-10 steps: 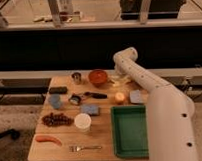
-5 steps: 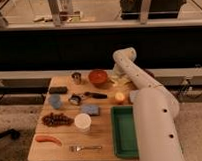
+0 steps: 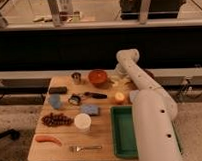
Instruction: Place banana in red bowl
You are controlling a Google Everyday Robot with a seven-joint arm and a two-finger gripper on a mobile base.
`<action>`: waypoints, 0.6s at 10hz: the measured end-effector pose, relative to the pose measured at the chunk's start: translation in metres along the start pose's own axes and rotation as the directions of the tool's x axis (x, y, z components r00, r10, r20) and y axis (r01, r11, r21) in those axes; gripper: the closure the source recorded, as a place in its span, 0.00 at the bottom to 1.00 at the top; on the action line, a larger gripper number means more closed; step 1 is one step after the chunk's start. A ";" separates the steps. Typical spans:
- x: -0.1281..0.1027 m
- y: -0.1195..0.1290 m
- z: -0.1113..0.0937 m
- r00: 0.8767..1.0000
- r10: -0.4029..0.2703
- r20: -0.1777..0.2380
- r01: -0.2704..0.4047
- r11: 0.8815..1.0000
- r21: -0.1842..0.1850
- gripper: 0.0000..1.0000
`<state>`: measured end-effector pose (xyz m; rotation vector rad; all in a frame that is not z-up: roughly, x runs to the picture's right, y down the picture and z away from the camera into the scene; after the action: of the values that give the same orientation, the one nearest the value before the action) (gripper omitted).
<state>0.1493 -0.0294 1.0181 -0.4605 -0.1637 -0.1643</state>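
Note:
The red bowl (image 3: 98,76) stands at the back middle of the wooden table (image 3: 67,146). The banana (image 3: 117,81), pale yellow, lies on the table just right of the bowl. My gripper (image 3: 116,74) hangs down from the white arm (image 3: 145,108) at the back of the table, right over the banana and beside the bowl's right rim. The arm hides the table's right part.
A round yellow-orange fruit (image 3: 119,97) lies in front of the banana. A green tray (image 3: 124,131) is at the front right. A metal cup (image 3: 76,77), black-handled tool (image 3: 90,95), blue sponge (image 3: 89,110), grapes (image 3: 56,119), white cup (image 3: 82,121), carrot (image 3: 48,139) and fork (image 3: 86,147) lie leftward.
The arm has shifted slightly to the left. The gripper stays by the banana next to the red bowl. The objects on the table have not moved.

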 end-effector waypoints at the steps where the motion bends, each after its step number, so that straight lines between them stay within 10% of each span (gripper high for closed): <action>1: 0.001 0.000 0.001 1.000 -0.001 0.003 0.001 1.000 -0.001 0.26; 6: 0.003 0.002 0.008 1.000 -0.001 0.015 0.002 1.000 -0.019 0.54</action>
<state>0.1522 -0.0241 1.0247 -0.4804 -0.1776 -0.1641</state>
